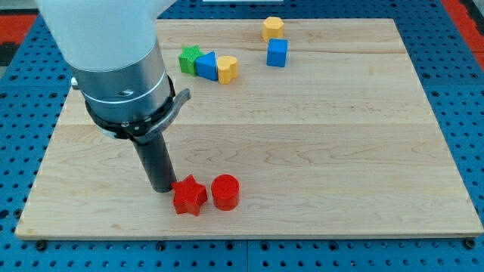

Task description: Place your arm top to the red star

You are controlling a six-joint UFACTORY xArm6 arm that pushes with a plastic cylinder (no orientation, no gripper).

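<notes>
The red star (189,196) lies near the view's bottom on the wooden board (318,151), with a red cylinder (225,192) right beside it on its right. My tip (162,188) is at the end of the dark rod, just left of the red star and slightly above it in the view, touching or almost touching its upper left point. The rod hangs from the large grey and white arm body at the view's upper left.
At the view's top stand a green star (190,58), a blue block (206,66) and a yellow heart (227,69) close together. Further right are a yellow block (273,28) and a blue cube (277,53).
</notes>
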